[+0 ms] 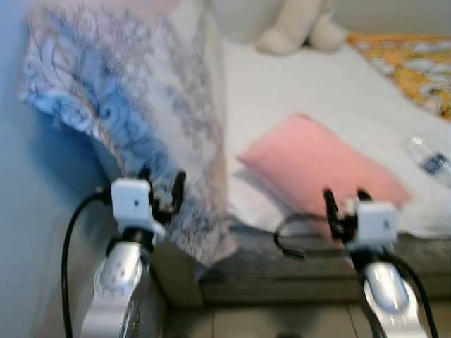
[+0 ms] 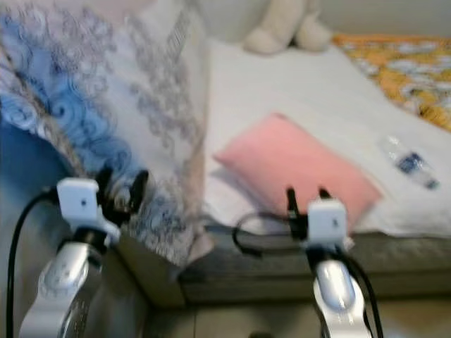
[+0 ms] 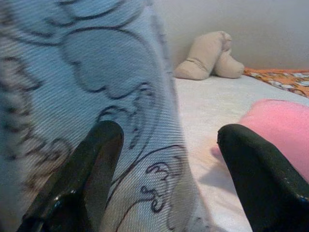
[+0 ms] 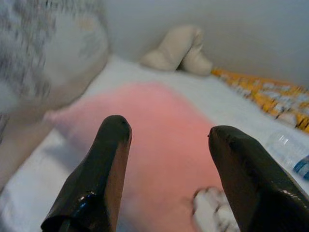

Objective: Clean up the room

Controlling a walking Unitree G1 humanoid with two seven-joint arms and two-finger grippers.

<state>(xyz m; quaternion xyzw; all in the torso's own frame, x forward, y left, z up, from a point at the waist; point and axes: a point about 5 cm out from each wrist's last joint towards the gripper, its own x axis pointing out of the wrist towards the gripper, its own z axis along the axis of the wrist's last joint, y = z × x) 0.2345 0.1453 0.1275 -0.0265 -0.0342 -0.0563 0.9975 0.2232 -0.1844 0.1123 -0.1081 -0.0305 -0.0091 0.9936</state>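
Note:
A pink pillow (image 1: 320, 165) lies on the white bed (image 1: 296, 84), near its front edge. A large white pillow with a blue and grey swirl pattern (image 1: 134, 105) leans upright at the left end of the bed. My left gripper (image 1: 162, 190) is open, its tips right at the lower part of that patterned pillow (image 3: 96, 96). The right gripper (image 1: 345, 201) is open in front of the pink pillow (image 4: 159, 140), just short of the bed's edge. A plastic water bottle (image 2: 409, 162) lies on the sheet at the right.
A cream plush toy (image 1: 299, 24) rests at the back of the bed against the wall. An orange patterned blanket (image 1: 412, 67) covers the far right. A black cable (image 1: 292, 239) loops over the grey bed frame (image 1: 282, 271). Tiled floor lies below.

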